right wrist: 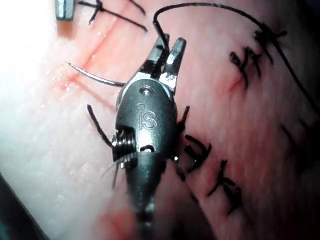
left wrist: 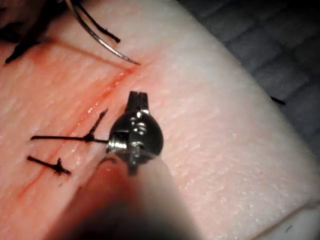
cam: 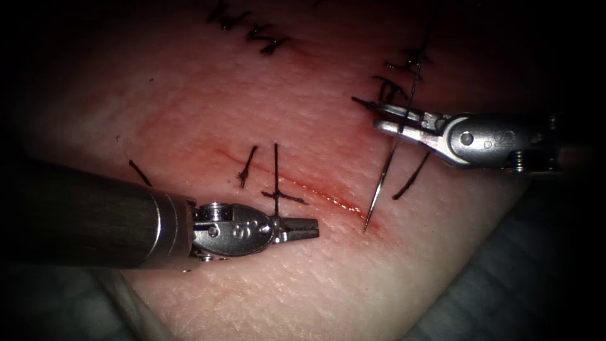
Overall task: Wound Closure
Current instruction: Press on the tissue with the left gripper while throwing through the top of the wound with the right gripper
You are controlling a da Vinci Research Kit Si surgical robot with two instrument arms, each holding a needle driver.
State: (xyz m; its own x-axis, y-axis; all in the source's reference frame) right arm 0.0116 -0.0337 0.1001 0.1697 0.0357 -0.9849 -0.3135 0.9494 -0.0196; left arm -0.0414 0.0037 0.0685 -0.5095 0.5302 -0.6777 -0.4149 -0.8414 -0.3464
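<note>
The cut (cam: 322,194) runs slantwise across the tissue (cam: 284,284), with red fluid along it and two tied stitches (cam: 276,183) over its left part. My right tool (cam: 366,112) comes in from the right, shut on the curved needle (cam: 382,177) near its thread end. The needle hangs down from the jaws, and its tip touches the tissue at the cut's right end; how deep it sits I cannot tell. Black thread (cam: 421,57) rises from the needle's back end. My left tool (cam: 312,228) lies just below the cut, left of the needle tip, shut and holding nothing. The left wrist view has the same tool (left wrist: 137,96), the needle (left wrist: 100,42) and the cut (left wrist: 107,90). In the right wrist view are the right tool (right wrist: 169,44), the needle (right wrist: 95,77) and the thread (right wrist: 225,10).
Older rows of black stitches sit at the back (cam: 252,28) and beside the right tool (cam: 398,82). Loose cut ends of thread (cam: 410,180) lie on the tissue. The tissue's edge (cam: 499,215) drops to dark cloth (cam: 505,290) at the lower right.
</note>
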